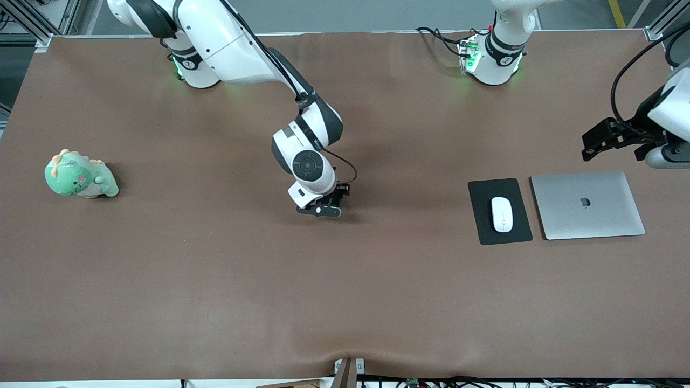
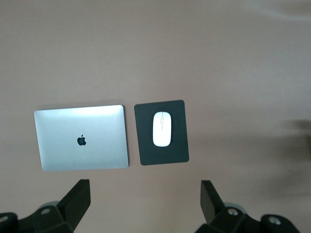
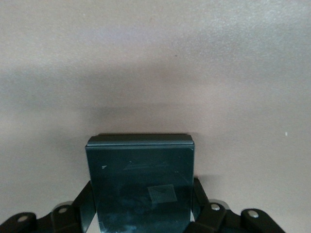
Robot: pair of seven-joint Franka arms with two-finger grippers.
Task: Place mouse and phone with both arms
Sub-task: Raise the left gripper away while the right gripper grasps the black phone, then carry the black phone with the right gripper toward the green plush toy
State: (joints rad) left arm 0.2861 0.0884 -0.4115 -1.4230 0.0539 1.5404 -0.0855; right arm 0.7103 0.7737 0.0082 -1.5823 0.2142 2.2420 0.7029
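The white mouse (image 1: 502,214) lies on a black mouse pad (image 1: 482,215) toward the left arm's end of the table; it also shows in the left wrist view (image 2: 162,128). My right gripper (image 1: 322,210) is low over the middle of the table and is shut on the black phone (image 3: 141,174), which stands on edge between its fingers (image 3: 204,204). In the front view the gripper hides the phone. My left gripper (image 1: 595,143) hangs open and empty in the air over the table by the laptop; its fingers (image 2: 77,199) are wide apart.
A closed silver laptop (image 1: 587,205) lies beside the mouse pad (image 2: 161,132), toward the left arm's end; it also shows in the left wrist view (image 2: 81,137). A green dinosaur plush (image 1: 80,175) sits at the right arm's end of the brown table (image 1: 215,280).
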